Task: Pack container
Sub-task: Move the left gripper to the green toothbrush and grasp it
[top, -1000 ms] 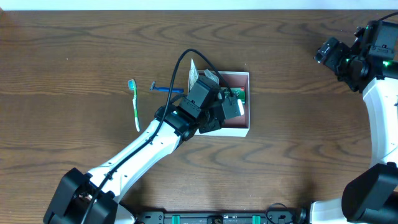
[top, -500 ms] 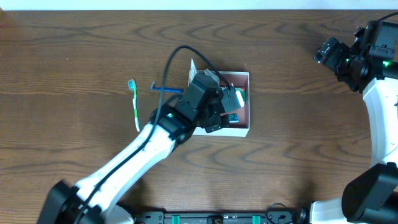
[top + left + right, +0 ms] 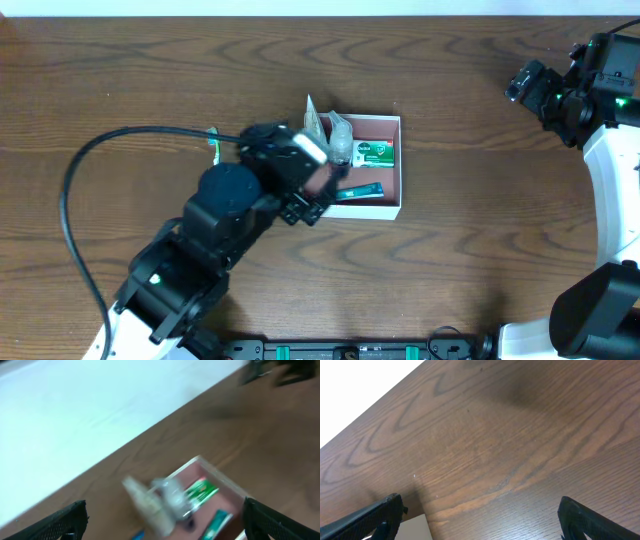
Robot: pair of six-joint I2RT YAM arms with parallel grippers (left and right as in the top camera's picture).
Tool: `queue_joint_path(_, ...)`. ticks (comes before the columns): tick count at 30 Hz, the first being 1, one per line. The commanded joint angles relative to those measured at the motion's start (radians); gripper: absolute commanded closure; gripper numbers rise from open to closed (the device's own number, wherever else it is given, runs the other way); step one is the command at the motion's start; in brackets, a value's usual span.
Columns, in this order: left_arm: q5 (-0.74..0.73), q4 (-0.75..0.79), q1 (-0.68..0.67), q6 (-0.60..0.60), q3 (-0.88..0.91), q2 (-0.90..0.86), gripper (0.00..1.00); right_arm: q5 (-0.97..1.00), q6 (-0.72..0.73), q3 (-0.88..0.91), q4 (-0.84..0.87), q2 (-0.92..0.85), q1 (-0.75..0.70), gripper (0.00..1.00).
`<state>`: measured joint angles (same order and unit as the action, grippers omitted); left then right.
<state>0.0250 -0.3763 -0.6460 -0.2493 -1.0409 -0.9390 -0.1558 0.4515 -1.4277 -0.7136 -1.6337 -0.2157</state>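
Note:
The container [image 3: 398, 160] is a shallow white-walled box with a pink inside, at mid-table. In it lie a green-and-white soap box [image 3: 373, 152], a teal tube [image 3: 358, 190] and a clear bottle [image 3: 340, 135]; a pale bottle [image 3: 315, 122] leans at its far-left corner. My left gripper [image 3: 308, 195] hangs open and empty above the container's left edge. The blurred left wrist view shows the container [image 3: 227, 482], both bottles and the tube [image 3: 217, 522] below the open gripper [image 3: 165, 527]. My right gripper [image 3: 530, 85] stands open at the far right, over bare wood [image 3: 480, 520].
A green toothbrush [image 3: 213, 135] lies left of the container, mostly hidden behind my raised left arm. A blue item's end [image 3: 137, 535] shows beside the pale bottle in the left wrist view. A pale flat corner [image 3: 415, 527] sits at the right wrist view's bottom edge.
My left gripper has opened, letting go of the teal tube in the container, and has risen and drawn back to the left. The right arm has not moved.

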Motion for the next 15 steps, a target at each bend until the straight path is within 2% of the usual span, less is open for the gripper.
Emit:
queue_joint_path(1, 0.258, -0.062, 0.064, 0.145, -0.006, -0.037, 0.02, 0.006, -0.011, -0.015, 0.002, 0.014, -0.006, 0.01)
queue_joint_path(4, 0.354, -0.114, 0.151, 0.256, -0.006, -0.101, 0.02, 0.006, -0.011, -0.015, 0.002, 0.014, -0.006, 0.01)
queue_joint_path(11, 0.353, -0.105, 0.360, 0.460, -0.006, -0.311, 0.02, 0.006, -0.011, -0.015, 0.002, 0.014, -0.006, 0.01)
queue_joint_path(15, 0.308, -0.091, 0.447, 0.502, -0.006, -0.426, 0.02, 0.006, -0.011, -0.015, 0.002, 0.014, -0.006, 0.01)
